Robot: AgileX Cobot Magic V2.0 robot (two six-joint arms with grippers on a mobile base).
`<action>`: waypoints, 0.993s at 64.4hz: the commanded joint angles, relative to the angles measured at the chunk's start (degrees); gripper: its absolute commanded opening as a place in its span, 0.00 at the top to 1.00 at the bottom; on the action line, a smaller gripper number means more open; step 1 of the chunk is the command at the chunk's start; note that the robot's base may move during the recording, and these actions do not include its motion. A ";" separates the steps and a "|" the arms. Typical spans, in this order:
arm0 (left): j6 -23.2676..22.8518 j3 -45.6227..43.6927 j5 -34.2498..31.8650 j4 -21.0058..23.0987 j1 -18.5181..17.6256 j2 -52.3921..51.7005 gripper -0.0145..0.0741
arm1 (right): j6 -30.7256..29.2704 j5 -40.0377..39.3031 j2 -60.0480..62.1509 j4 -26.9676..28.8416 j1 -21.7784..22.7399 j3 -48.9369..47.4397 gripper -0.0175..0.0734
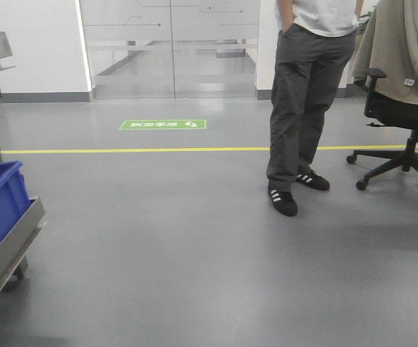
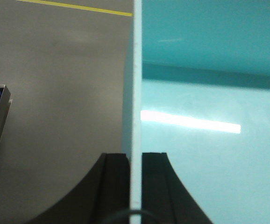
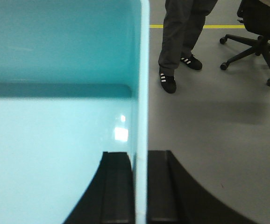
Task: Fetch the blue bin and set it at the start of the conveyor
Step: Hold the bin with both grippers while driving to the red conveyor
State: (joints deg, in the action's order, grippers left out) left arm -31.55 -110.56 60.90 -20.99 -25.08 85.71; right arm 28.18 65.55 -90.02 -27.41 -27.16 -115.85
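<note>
Both left hand (image 2: pixel 135 158) and right hand (image 3: pixel 141 156) pinch opposite blue bin (image 2: pixel 209 149) walls.

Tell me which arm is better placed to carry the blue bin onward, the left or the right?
Neither alone. The left gripper is shut on the left wall of the blue bin, and the right gripper is shut on its right wall. I would carry with both. The conveyor is not in view.

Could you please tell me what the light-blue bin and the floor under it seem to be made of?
The blue bin looks like smooth, glossy moulded plastic: its inside mirrors a light as a sharp bright streak, and the wall is thin and even. The floor appears to be a seamless grey coating, perhaps epoxy or vinyl, with a soft sheen.
</note>
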 commanded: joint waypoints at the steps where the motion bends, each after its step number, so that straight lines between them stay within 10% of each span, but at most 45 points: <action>1: -0.16 -0.80 -2.18 -0.37 -0.39 -0.73 0.96 | -0.40 -0.82 0.62 -2.83 0.05 -0.59 0.98; 64: -0.16 -0.80 -2.38 -1.24 -0.25 -0.62 0.96 | -0.40 -1.36 0.42 -2.83 0.05 -0.59 0.98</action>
State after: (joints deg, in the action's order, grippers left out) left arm -31.55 -110.56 60.90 -21.39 -25.08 85.71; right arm 28.29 65.08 -90.02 -27.41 -27.16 -115.85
